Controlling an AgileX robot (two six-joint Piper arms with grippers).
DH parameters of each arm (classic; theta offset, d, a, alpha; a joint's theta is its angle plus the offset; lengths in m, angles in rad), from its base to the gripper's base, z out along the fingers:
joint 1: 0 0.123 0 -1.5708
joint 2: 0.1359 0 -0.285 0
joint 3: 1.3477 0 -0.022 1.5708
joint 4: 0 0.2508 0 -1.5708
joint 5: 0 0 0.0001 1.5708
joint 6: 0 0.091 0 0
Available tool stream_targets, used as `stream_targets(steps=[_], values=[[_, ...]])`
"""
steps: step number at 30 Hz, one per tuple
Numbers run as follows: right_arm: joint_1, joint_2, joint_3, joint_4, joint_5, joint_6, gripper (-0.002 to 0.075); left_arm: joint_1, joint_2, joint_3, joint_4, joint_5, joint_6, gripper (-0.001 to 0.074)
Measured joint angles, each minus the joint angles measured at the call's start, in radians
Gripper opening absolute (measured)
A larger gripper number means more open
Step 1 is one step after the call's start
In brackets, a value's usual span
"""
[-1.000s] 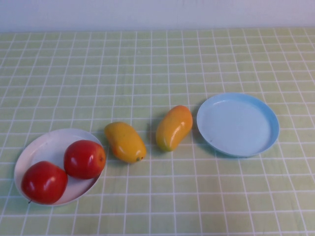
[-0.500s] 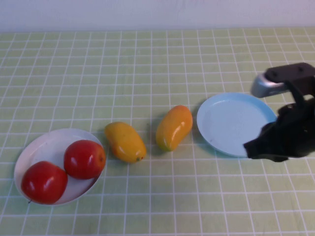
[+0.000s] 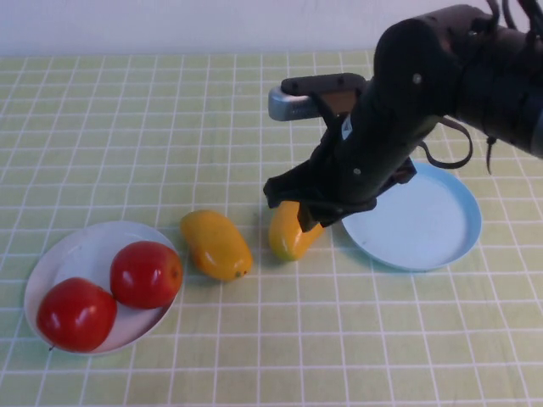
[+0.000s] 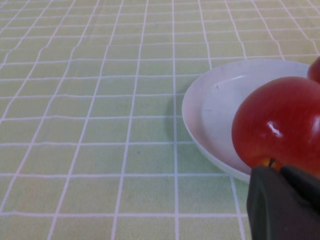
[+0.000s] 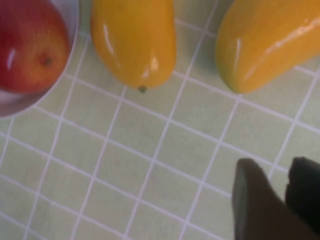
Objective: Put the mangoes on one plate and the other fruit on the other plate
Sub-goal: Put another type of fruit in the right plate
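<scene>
A green checked tablecloth (image 3: 127, 119) is covering the whole table. The right arm (image 3: 441, 76) is reaching in from the far right side and is hanging over the middle of the table, hiding part of the light blue plate (image 3: 441, 229). This plate is lying on the right side and is carrying no fruit.

The white plate (image 3: 72, 254) is lying at the near left. The two red apples are sitting inside it: one apple (image 3: 146, 274) toward the middle of the table, the other apple (image 3: 75, 314) nearer to the front edge, and they are almost touching each other.

The two mangoes are lying on the cloth between the plates. The left mango (image 3: 215, 245) is resting just beside the white plate. The right mango (image 3: 288, 237) is lying close to the blue plate, and its far end is hiding under the right gripper (image 5: 285, 197).

The right gripper is hovering just above this mango; in the right wrist view its dark fingers are standing with only a narrow gap and are holding nothing.

The left gripper (image 4: 282, 172) is staying low beside the white plate, close to an apple, with its fingers pressed together and empty.
</scene>
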State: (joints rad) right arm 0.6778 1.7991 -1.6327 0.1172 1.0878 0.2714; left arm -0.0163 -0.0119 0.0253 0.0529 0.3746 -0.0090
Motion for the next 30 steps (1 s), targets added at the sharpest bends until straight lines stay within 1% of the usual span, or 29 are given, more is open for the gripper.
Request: stream_targets(steps=[1,2,5,6,8,12,20,26,30], values=[[0.0,0.019,-0.02,0.0,0.005,0.022,0.0178,0.0,0.0,0.0,0.0,0.0,0.0,0.0001],[0.0,0.047,-0.046,0.0,0.009,0.049,0.0265,0.0,0.0,0.0,0.0,0.0,0.0,0.0001],[0.0,0.112,-0.094,0.0,0.019,0.131,0.0449,0.0,0.0,0.0,0.0,0.0,-0.002,0.0001],[0.0,0.131,-0.109,0.002,0.019,0.156,0.05,0.0,0.0,0.0,0.0,0.0,-0.002,0.0001],[0.0,0.179,-0.147,0.007,0.023,0.211,0.0557,0.0,0.0,0.0,0.0,0.0,-0.002,0.0001],[0.0,0.268,-0.23,0.011,0.046,0.293,0.059,0.0,0.0,0.0,0.0,0.0,-0.002,0.0001],[0.0,0.375,-0.373,-0.024,0.127,0.396,0.0597,0.0,0.0,0.0,0.0,0.0,-0.002,0.0001],[0.0,0.383,-0.387,-0.06,0.12,0.481,0.0599,0.0,0.0,0.0,0.0,0.0,-0.003,0.0001],[0.0,0.383,-0.387,-0.025,0.114,0.501,0.0587,0.0,0.0,0.0,0.0,0.0,-0.003,0.0001]])
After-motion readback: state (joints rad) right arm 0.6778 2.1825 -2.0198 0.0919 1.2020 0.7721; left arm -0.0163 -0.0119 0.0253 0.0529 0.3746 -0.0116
